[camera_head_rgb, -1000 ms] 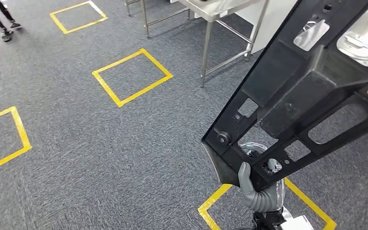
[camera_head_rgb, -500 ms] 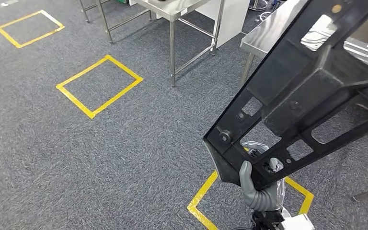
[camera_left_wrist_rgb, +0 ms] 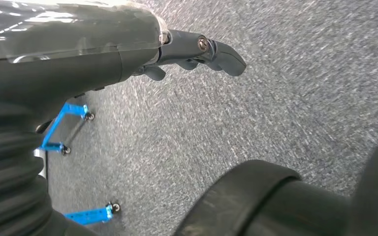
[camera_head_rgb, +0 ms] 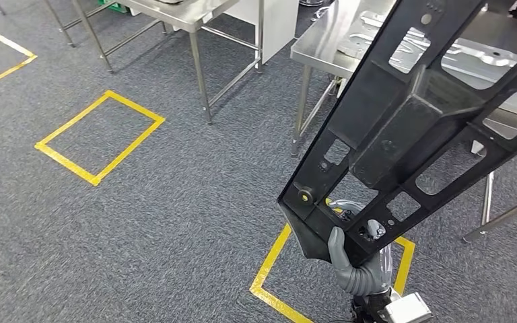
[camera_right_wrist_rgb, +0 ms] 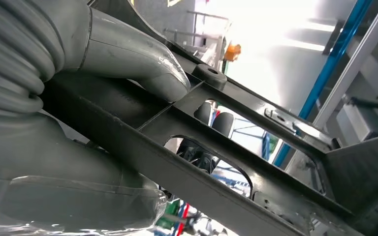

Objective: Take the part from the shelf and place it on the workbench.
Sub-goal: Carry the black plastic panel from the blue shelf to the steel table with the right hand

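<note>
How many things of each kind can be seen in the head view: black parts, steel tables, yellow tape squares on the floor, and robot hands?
Black part: 1, held by the right robot hand
Steel tables: 2
Yellow tape squares: 3, one cut off at the picture's edge
Right robot hand: 1
Total: 7

Grey carpet floor (camera_head_rgb: 141, 222) carries yellow tape squares: one at ten o'clock (camera_head_rgb: 99, 136), another at six o'clock (camera_head_rgb: 276, 269). A steel-legged table (camera_head_rgb: 175, 13) stands at twelve o'clock. Blue wheeled frame legs (camera_left_wrist_rgb: 64, 130) rest on the carpet.
</note>
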